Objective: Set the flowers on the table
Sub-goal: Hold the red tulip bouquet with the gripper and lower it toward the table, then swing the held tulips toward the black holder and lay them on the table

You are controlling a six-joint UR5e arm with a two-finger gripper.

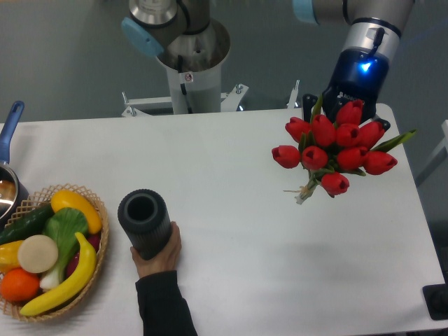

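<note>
Grey wall behind; white table [238,231] with rounded corners fills the lower view.

Item 1: flowers [334,148]. Bunch of red tulips, green stems and leaves, thin string at the stem ends. Position: over the table's far right part, stems pointing down and left, heads partly covering the tool. The stem tips do not touch the table.

Item 2: tool [348,106]. Dark blue body with a lit blue spot, on a silver-and-grey arm entering from the top right. Position: directly behind and above the flowers. Fingers partly hidden by the blooms; they are pinching the bunch.

Item 3: cylinder [144,222]. Dark, ribbed, hollow, open end up and tilted. Position: on the table, well left of the flowers.

Item 4: hand [159,255]. Dark sleeve, reaching in from the bottom edge, gripping the cylinder's lower end.

Item 5: basket [98,252]. Wicker, holding banana, orange, cucumber and other produce. Position: far left of the flowers, at the table's near left edge.

Item 6: pot [8,185]. Blue handle, cut off by the left border, behind the basket.
</note>
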